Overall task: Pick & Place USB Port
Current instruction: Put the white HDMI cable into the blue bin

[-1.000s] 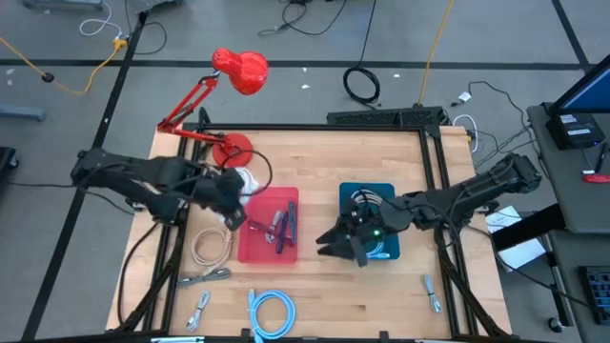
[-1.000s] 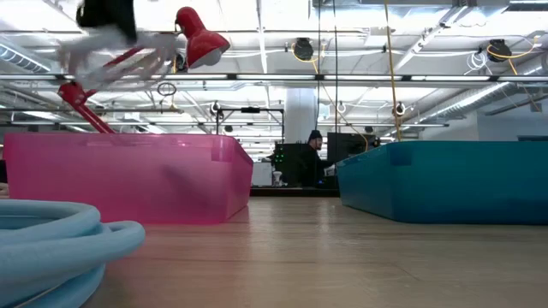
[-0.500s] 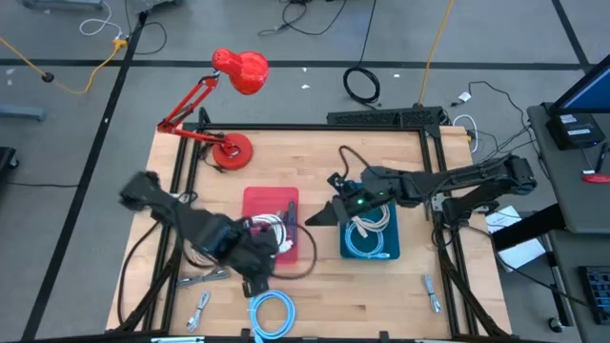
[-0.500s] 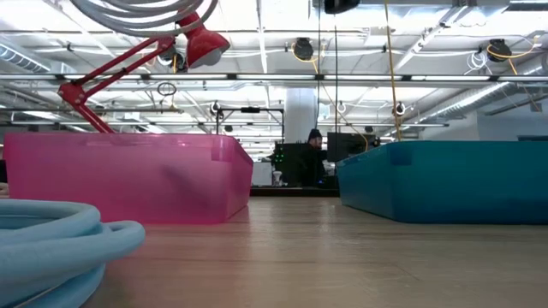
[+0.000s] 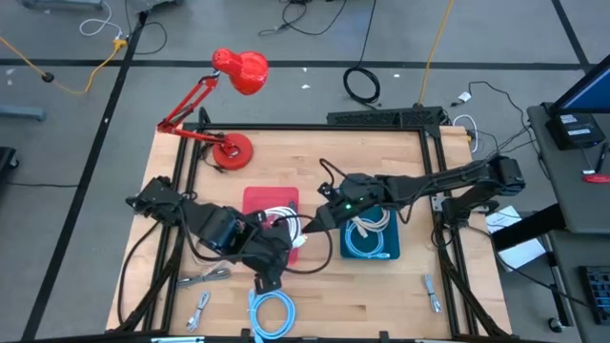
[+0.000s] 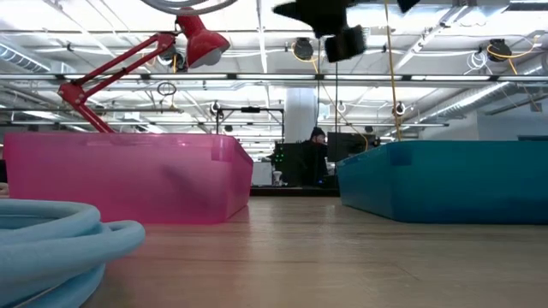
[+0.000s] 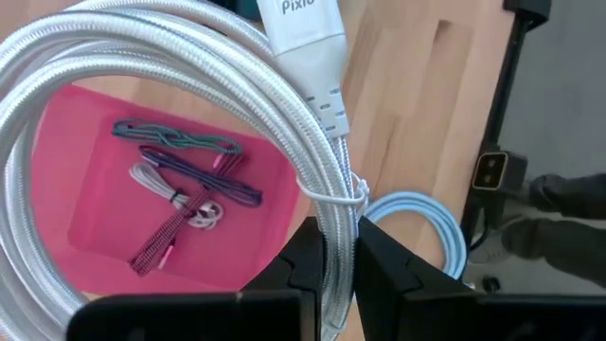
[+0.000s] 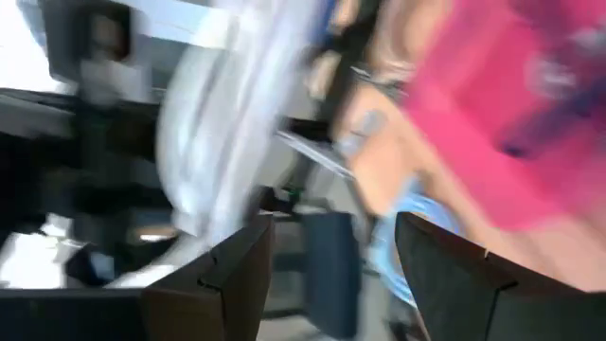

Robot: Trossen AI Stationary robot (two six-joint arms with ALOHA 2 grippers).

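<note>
"Pixio" lettering on white cable (image 7: 189, 142) in left gripper (image 7: 331, 248)

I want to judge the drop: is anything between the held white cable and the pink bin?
Nothing visible. The left gripper holds the white cable above the pink bin, whose floor already has thin cables. The open right gripper hovers beside it.

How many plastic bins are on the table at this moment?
2. A pink bin sits near the table's middle, partly covered by the left gripper holding a white coiled cable. A teal bin stands to its right, under the right arm. None other shows.
</note>
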